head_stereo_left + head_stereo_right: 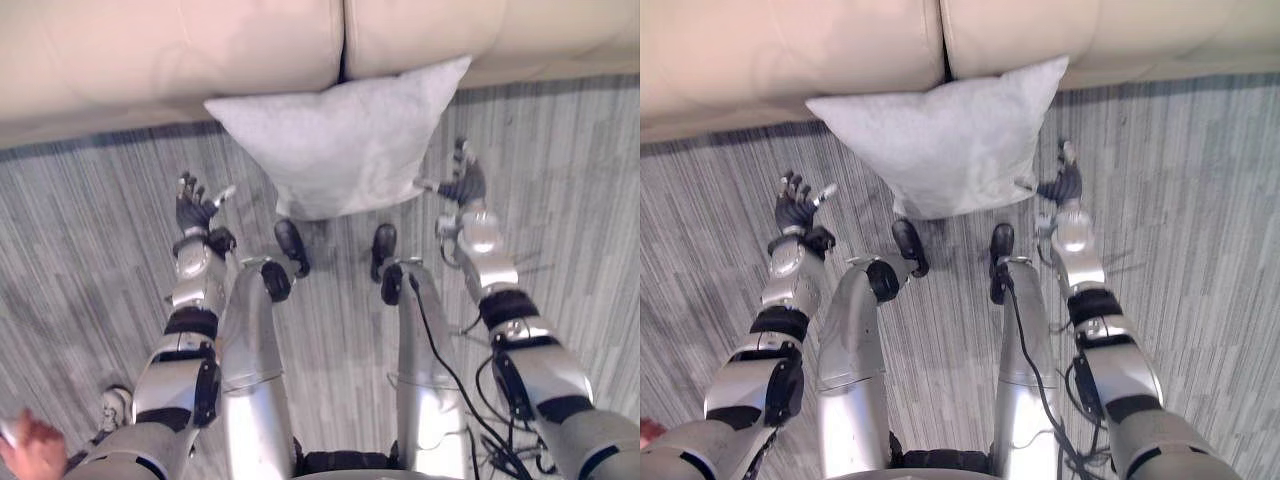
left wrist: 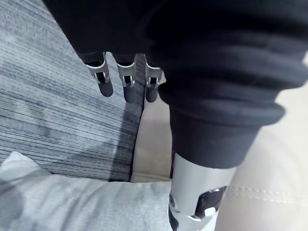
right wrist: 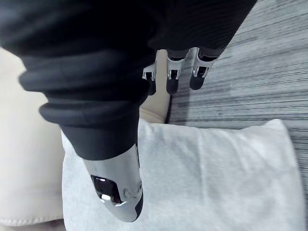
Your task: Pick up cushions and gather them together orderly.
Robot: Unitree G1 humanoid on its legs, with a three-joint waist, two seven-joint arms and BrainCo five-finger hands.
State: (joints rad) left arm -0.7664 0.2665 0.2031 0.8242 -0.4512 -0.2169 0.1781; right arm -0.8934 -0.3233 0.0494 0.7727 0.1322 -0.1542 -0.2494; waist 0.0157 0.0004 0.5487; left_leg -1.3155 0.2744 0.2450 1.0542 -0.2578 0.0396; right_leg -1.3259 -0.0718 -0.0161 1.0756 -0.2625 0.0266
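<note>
– One cushion (image 1: 340,140) to locate. Position?
– On the floor (image 1: 90,210), against the sofa (image 1: 170,50) base, long axis roughly 9-to-3. It lies at 2 o'clock from the left hand (image 1: 195,208) and at 10 o'clock from the right hand (image 1: 465,185).
– Hand states?
– Both open, fingers extended, empty. Right is nearer; its thumb possibly touches the cushion's corner.

- The sofa (image 1: 180,60) is cut off by the upper edge of both eye views.
- The lower part of the gap between its seats is hidden by the cushion (image 1: 340,140).
- A person's hand (image 1: 28,450) is cut off at the lower left corner.
- In both wrist views the cushion is cut off by the picture's edge.
- Whether the right hand (image 1: 465,185) touches the cushion's corner cannot be told.
</note>
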